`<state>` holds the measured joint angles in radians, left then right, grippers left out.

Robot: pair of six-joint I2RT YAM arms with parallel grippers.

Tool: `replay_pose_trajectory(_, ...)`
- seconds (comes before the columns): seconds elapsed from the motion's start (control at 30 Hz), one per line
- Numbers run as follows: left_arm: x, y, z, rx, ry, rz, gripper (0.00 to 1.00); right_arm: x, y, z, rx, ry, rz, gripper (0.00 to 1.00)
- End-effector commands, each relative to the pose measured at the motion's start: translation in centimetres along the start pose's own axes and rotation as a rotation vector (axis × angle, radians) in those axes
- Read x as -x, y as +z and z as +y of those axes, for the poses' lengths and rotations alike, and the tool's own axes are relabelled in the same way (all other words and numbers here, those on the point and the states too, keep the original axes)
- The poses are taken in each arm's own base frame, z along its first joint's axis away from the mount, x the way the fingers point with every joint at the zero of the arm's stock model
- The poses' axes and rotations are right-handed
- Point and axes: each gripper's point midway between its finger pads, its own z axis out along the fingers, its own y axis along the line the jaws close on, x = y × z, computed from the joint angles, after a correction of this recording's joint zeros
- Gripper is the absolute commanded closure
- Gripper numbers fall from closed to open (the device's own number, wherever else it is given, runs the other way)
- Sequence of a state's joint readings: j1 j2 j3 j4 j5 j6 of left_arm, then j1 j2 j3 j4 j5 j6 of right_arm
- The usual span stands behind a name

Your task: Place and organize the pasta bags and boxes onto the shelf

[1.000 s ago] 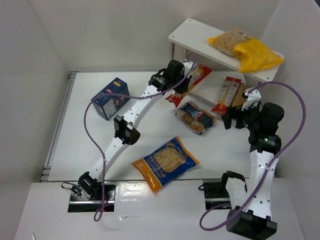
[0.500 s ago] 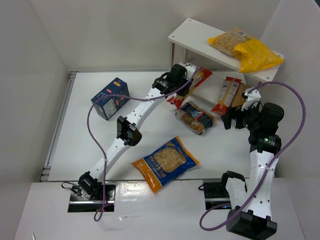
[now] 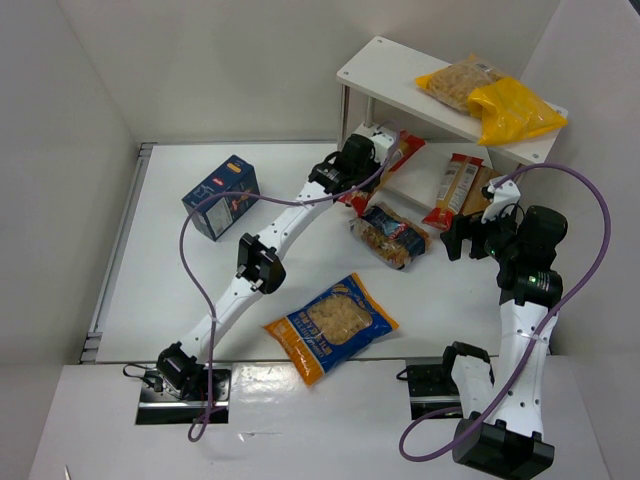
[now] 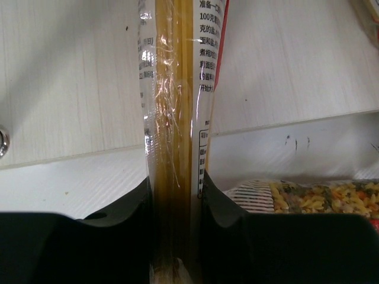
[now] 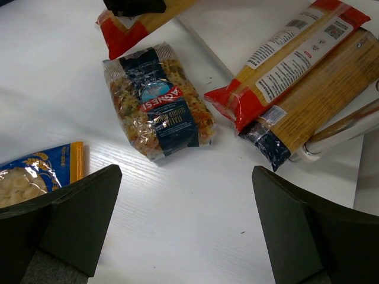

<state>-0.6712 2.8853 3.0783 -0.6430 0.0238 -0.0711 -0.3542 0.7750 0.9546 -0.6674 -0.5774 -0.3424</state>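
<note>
left wrist view: spaghetti bag [image 4: 174,118] lengthwise through the left pincer [image 4: 176,195], tight in its clamp

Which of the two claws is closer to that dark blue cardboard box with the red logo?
Left. The left gripper, shut on a long red-and-clear spaghetti bag, is right of the dark blue box; the open right gripper hangs much farther right.
</note>
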Motion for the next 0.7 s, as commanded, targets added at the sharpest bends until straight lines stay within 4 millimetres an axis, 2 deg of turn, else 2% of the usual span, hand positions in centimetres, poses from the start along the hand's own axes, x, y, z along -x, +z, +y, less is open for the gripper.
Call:
replay_pose_trajectory(0.0,11.5,-3.3,-0.1,0.007,0.041,-0.362,1.0,-0.2,0.0,0.3,0.019,-0.005,0.0,0.0)
replay_pose_trajectory(0.13,12.7,-3.6,0.2,0.028,0.049,-0.412,1.0,-0.3,-0.1,0.5,0.03,0.0,0.004,0.0)
replay_pose_trajectory(0.17,12.2,-3.2,0.2,0.028,0.049,-0.403,1.0,-0.3,-0.1,0.5,0.031,0.0,0.004,0.0)
replay_pose_trajectory(0.23,12.9,-3.3,0.4,0.039,0.058,-0.43,1.0,-0.3,-0.1,0.5,0.031,0.0,0.004,0.0)
replay_pose_trajectory(0.27,13.1,-3.4,-0.2,0.033,0.072,-0.439,1.0,-0.3,-0.1,0.5,0.031,0.0,0.004,0.0)
replay_pose_trajectory(0.33,13.3,-3.4,-0.2,0.036,0.081,-0.449,1.0,-0.3,-0.1,0.5,0.031,0.0,0.004,0.0)
replay_pose_trajectory(0.43,13.7,-3.2,0.2,0.059,0.089,-0.475,0.89,-0.3,-0.1,0.5,0.031,0.0,0.004,0.0)
replay_pose_trajectory(0.47,14.1,-3.4,0.4,0.07,0.087,-0.495,0.8,-0.3,-0.1,0.5,0.031,0.0,0.004,0.0)
replay_pose_trajectory(0.5,13.8,-3.0,0.5,0.073,0.097,-0.493,0.76,-0.3,-0.1,0.5,0.031,0.0,0.004,0.0)
replay_pose_trajectory(0.63,13.7,-2.4,0.8,0.089,0.118,-0.518,0.69,-0.2,-0.1,0.6,0.039,-0.009,0.001,0.0)
replay_pose_trajectory(0.67,13.9,-2.4,0.3,0.093,0.131,-0.527,0.68,-0.2,-0.1,0.6,0.039,-0.009,0.001,0.0)
